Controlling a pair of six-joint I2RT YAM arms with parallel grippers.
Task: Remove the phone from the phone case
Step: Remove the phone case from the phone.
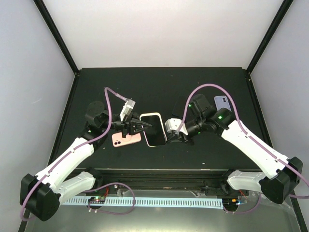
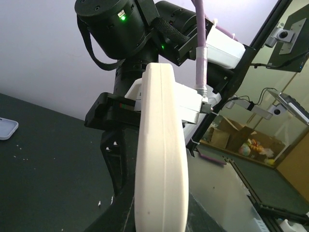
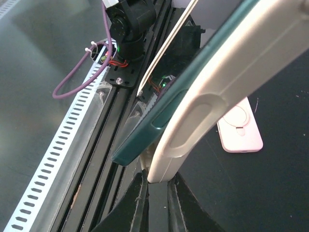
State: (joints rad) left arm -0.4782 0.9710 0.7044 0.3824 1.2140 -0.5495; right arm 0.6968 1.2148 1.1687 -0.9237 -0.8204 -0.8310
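Note:
A teal phone in a cream phone case (image 1: 153, 129) is held up between my two grippers at the table's middle. My left gripper (image 1: 140, 126) is shut on the case's left edge. In the left wrist view the cream case (image 2: 161, 159) stands edge-on between the dark fingers of the left gripper (image 2: 159, 215). My right gripper (image 1: 171, 131) is shut on the case's right edge. In the right wrist view the right gripper (image 3: 160, 186) pinches the cream case's (image 3: 207, 101) corner, and the teal phone (image 3: 145, 135) has lifted out of the case at that corner.
A pink case (image 1: 126, 139) lies on the black table left of the held one; it also shows in the right wrist view (image 3: 240, 133). A lavender phone (image 1: 221, 102) lies at the back right. A perforated rail (image 1: 145, 201) runs along the near edge.

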